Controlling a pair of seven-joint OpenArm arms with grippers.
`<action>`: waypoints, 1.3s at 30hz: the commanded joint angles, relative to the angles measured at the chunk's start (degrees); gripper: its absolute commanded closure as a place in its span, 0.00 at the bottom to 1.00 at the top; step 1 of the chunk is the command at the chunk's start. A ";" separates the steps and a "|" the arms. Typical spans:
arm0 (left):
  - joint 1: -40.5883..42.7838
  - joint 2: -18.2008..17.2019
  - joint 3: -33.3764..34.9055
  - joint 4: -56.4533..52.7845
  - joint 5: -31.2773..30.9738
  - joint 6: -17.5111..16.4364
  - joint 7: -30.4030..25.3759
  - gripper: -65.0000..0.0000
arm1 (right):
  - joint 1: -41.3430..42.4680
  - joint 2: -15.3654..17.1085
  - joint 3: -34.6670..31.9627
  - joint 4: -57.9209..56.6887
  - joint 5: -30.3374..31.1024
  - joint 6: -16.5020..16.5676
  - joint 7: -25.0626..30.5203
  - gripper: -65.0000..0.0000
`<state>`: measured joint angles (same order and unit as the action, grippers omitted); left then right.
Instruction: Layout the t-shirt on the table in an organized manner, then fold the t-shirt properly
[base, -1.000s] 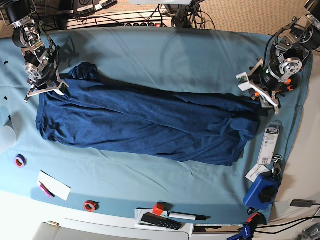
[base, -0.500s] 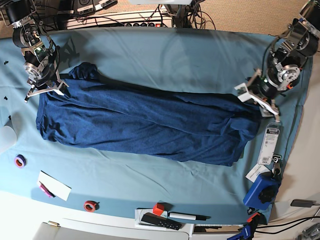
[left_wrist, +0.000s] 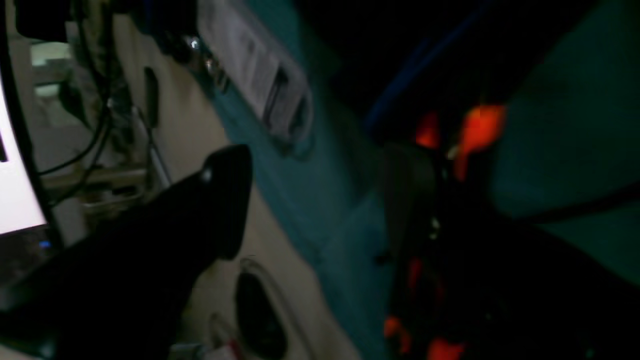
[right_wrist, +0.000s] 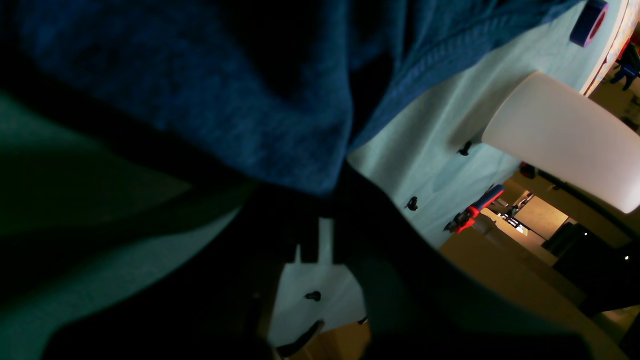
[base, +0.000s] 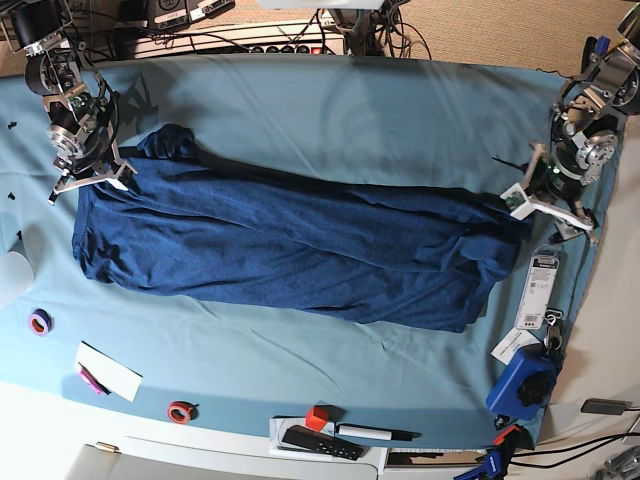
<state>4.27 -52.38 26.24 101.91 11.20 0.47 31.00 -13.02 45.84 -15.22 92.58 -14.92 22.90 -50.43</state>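
Spread long across the middle of the table (base: 330, 110), the t-shirt (base: 290, 245), long axis running left to right in the base view, one end bunched at the far left, the other tapering toward the right edge. Clamped on the far-left corner of the fabric, the right gripper (base: 88, 175), jaws nearly together with navy cloth pinched between them; wrist view filled with that blue fold right at the fingers. Over at the right end, the left gripper (base: 550, 200), jaws spread wide, holding nothing, just beside the shirt's right tip and slightly beyond it toward the table edge. From there, shirt lying leftward and a touch nearer. Left wrist view too dark and blurred to add much beyond teal cloth and a packaged item (base: 541, 288). Likely next: reaching back left onto that right-hand end to match the other arm's hold, then stretching flat.
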 joint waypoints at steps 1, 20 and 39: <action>-0.61 -0.42 -0.50 1.99 0.50 1.33 -0.72 0.37 | 0.50 1.29 0.31 0.42 -0.11 -0.04 -0.33 1.00; 4.79 6.01 -0.61 -0.31 -9.84 -1.84 0.63 1.00 | 0.48 1.29 0.31 0.42 -0.09 -0.20 -0.46 1.00; -1.29 2.71 -0.61 -17.79 -7.04 -0.26 -0.61 1.00 | 0.50 1.31 0.31 0.42 -0.11 -0.20 -0.63 1.00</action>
<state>2.20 -47.77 25.78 85.49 5.28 1.89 24.53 -13.02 45.84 -15.29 92.62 -14.96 22.79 -50.54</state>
